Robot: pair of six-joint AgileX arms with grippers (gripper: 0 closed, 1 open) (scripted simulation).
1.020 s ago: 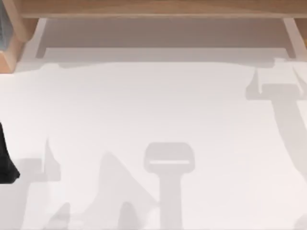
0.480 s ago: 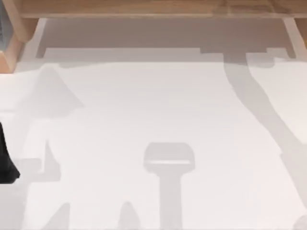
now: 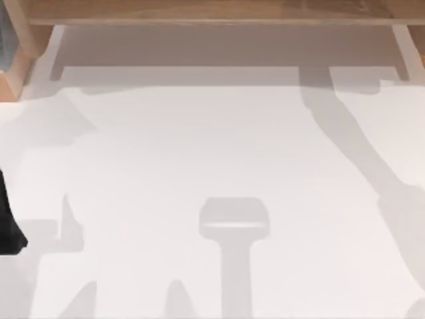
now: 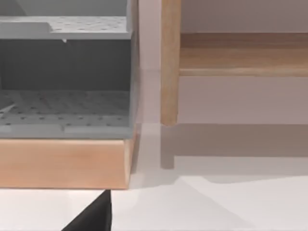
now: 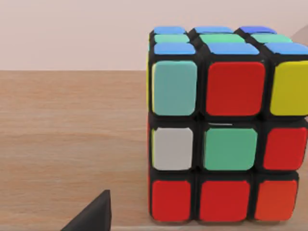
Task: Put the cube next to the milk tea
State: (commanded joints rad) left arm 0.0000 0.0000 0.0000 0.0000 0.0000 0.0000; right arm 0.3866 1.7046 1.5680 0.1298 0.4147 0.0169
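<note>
Cube sighted at close range by the right arm; not yet gripped.
The cube (image 5: 226, 125) stands upright on a wooden shelf (image 5: 72, 144), close before the right tool (image 5: 94, 216), whose state cannot be told. Over the worktop (image 3: 212, 146), the right arm's shadow has swung toward the shelf: an approach, judged.

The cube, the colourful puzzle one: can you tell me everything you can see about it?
The cube is a puzzle cube with a black frame and glossy square stickers, three by three on each side. The side facing the right wrist camera shows teal, red and yellow on the top row, white, green and red in the middle, and red, red and orange at the bottom. Its upper side has blue and green stickers. It stands upright and level on a wooden surface, with nothing else touching it. A dark finger tip pokes in nearby, apart from it.
</note>
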